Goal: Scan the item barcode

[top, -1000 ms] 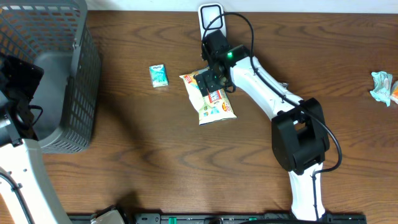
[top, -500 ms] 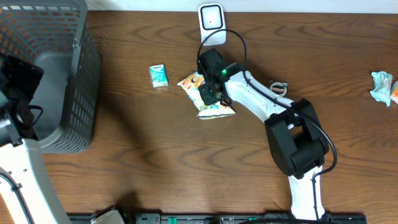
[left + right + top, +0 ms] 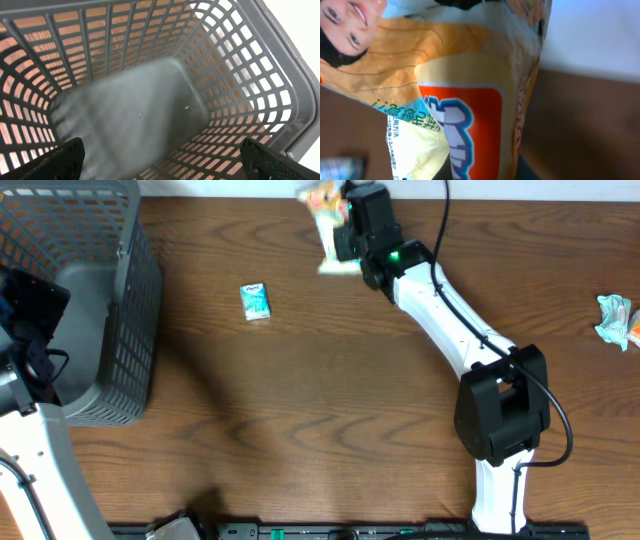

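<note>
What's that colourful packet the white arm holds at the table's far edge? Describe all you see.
A glossy plastic packet, cream and orange with a red panel, blue lettering and a smiling face print. It seems raised off the table at the far edge, pinched in the right hand. Overhead it is blurred; nothing else seems to touch it.

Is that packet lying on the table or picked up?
Picked up: the right gripper is shut on the packet, holding it above the far edge of the table.
</note>
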